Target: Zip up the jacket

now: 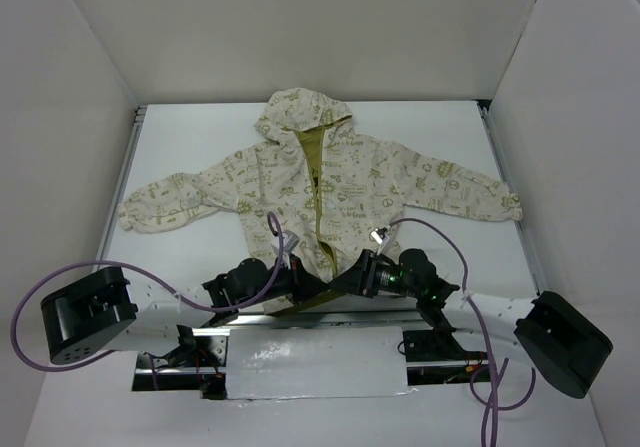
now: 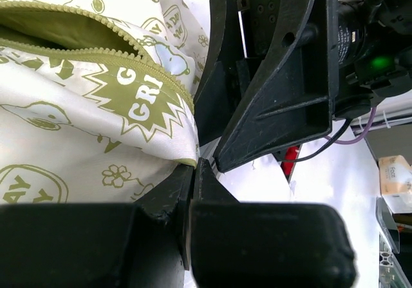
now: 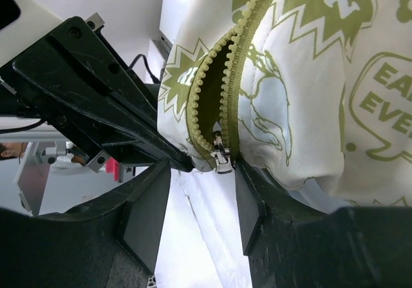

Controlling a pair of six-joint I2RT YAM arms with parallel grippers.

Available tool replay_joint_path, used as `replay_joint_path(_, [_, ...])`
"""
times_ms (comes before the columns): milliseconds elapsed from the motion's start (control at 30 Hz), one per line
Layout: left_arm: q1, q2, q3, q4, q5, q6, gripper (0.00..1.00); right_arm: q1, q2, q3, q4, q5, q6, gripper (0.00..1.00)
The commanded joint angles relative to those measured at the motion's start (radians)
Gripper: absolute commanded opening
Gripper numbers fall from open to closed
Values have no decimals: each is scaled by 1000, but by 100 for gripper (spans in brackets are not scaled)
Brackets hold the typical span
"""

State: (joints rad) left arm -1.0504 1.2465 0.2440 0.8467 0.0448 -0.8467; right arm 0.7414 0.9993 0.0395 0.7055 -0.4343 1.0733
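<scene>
Left gripper (image 2: 194,172), jaws together, pinches the jacket (image 2: 77,140) hem. Right gripper (image 3: 201,194), jaws apart, flanks the zipper slider (image 3: 223,160), which only the right wrist view shows.

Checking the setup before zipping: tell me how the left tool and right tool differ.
The left tool is shut, pinching the bottom hem of the jacket; the right tool is open and grips nothing. The left tool sits at the hem corner beside the zipper; the right tool has the slider between its spread fingers. Both are black and meet at the bottom front.
</scene>
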Motion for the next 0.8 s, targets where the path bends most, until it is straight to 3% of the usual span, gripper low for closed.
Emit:
replay_joint_path(0, [3, -33, -17, 101, -19, -23, 0, -5, 24, -125, 77, -14, -9, 52])
replay_joint_path(433, [7, -58, -25, 80, -40, -23, 0, -5, 140, -136, 282, -73, 28, 49])
replay_joint_path(767, [13, -71, -34, 77, -40, -20, 0, -5, 171, -136, 318, -90, 39, 49])
